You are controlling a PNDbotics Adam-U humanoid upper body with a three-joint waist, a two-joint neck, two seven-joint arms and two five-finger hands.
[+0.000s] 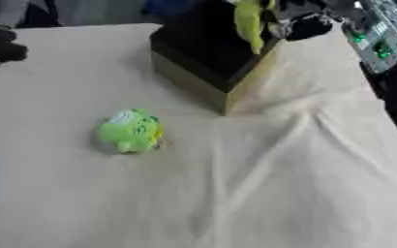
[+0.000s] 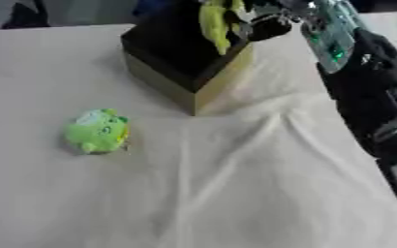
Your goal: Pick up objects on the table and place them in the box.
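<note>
Over the box: the right hand hangs at the right corner, its arm coming in from the upper right.
Right hand: black fingers curled round the top of a yellow-green toy.
Yellow-green toy: a long, limp thing, dangling straight down from the fingers; its lower end shows against the dark opening, by the right rim. Whether it touches the inside cannot be made out.
Box: directly below the right hand, tan walls, dark inside, standing on the table with one corner toward the camera.
Round toy: bright green with a pale patch on top, lying on the cloth well apart from the right hand, down and to its left, clear of the box's near corner.
Cloth: cream, covering the table, creased in ridges that run from below the box toward the near edge.
Right arm: black with a silver section showing green lights just behind the hand, along the right edge.
Left hand: a dark shape at the upper left edge, far across from the right hand; the state of its fingers cannot be told.
</note>
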